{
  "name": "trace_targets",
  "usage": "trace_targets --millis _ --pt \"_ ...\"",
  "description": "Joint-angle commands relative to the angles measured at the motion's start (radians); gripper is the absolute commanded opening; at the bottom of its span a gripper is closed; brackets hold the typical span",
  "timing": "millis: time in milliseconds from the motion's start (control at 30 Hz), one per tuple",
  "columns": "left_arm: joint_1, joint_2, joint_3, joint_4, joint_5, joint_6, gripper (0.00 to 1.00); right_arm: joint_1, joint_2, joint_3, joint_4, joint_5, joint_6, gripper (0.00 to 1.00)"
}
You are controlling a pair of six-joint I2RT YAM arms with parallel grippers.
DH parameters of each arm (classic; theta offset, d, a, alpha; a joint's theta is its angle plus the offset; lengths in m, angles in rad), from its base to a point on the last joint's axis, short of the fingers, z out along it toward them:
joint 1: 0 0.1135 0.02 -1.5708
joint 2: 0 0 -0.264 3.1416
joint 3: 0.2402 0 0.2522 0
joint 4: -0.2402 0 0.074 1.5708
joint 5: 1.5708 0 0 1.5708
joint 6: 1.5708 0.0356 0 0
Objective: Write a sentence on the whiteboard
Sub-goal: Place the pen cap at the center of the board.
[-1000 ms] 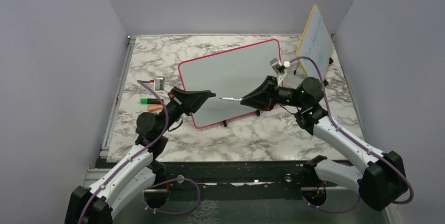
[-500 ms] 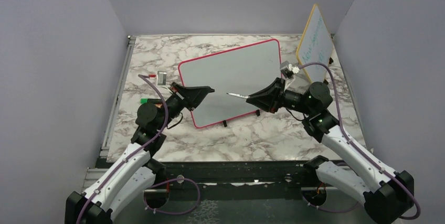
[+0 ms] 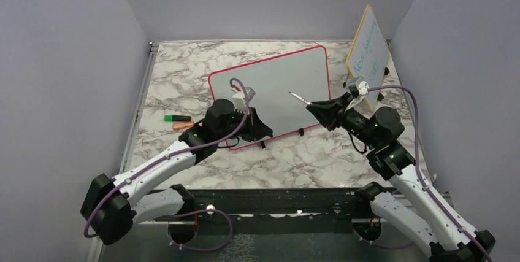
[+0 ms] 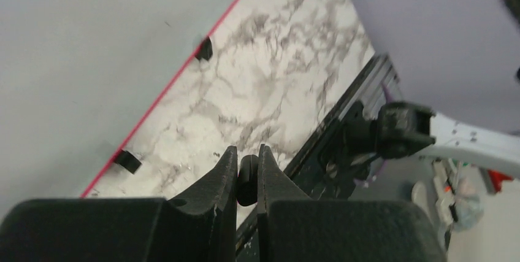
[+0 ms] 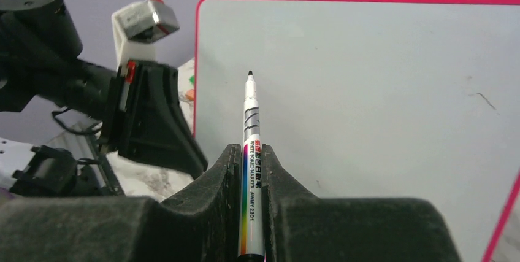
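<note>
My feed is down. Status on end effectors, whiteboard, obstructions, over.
Right end effector shut on marker, uncapped tip toward whiteboard. Left end effector shut on small black piece, by board's near edge. Board unwritten. Nothing between tip and board.

A: Any print legible?
B: On the marker point(image 5: 252, 173) barrel, right wrist view: "WHITE BOARD MARKER", then "AWMY 2201", running lengthwise beside a rainbow stripe.
A: The yellow-framed board point(image 3: 368, 44)?
B: Teal cursive on its face, too small to read.
</note>
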Motion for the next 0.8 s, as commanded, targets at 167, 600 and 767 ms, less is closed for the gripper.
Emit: trace_targets --millis 167,600,767 --pt "-0.216 0.186 0.116 -0.175 -0.192 0.141 0.00 -0.005 -0.081 0.010 -0.109 0.204 -0.072 0.01" --pt "-0.374 0.461 0.164 -0.102 -0.301 0.147 0.00 -0.006 -0.129 -0.007 -0.146 0.284 -0.076 0.01" --pt "-0.376 0.510 0.163 -0.073 -0.299 0.145 0.00 -0.005 -0.132 -0.009 -0.153 0.281 -0.076 0.01"
